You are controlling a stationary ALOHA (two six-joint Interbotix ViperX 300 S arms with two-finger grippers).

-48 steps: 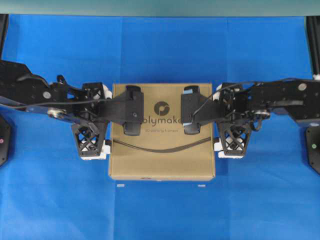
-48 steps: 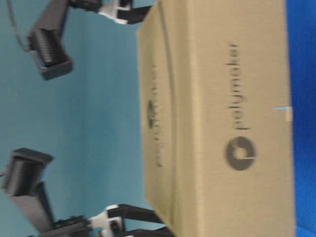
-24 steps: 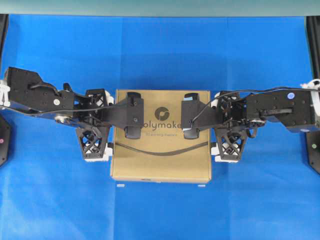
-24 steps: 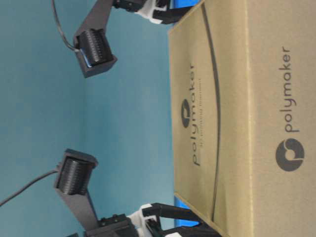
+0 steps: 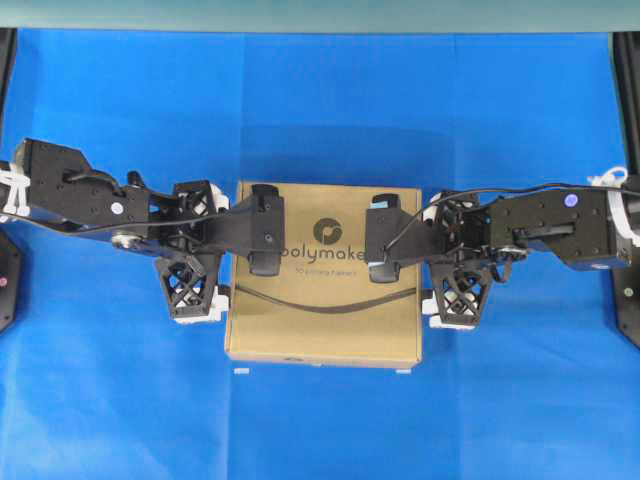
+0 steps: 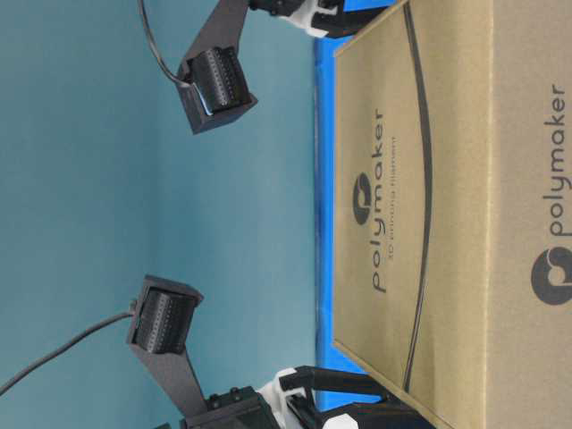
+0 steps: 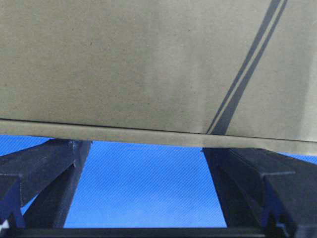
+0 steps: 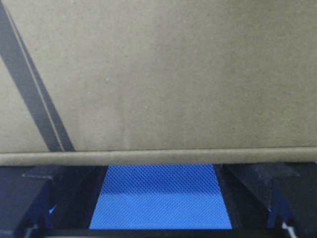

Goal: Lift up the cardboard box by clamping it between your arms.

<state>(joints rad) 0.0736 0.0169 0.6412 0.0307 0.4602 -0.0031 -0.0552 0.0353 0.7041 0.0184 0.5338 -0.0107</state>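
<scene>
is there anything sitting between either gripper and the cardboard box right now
Nothing visible. The left gripper and right gripper flank the cardboard box, and each wrist view shows only its side wall above blue cloth.

Cardboard box (image 5: 322, 300) centred on table (image 5: 320, 110); left arm (image 5: 120, 205) left, right arm (image 5: 530, 225) right.
</scene>
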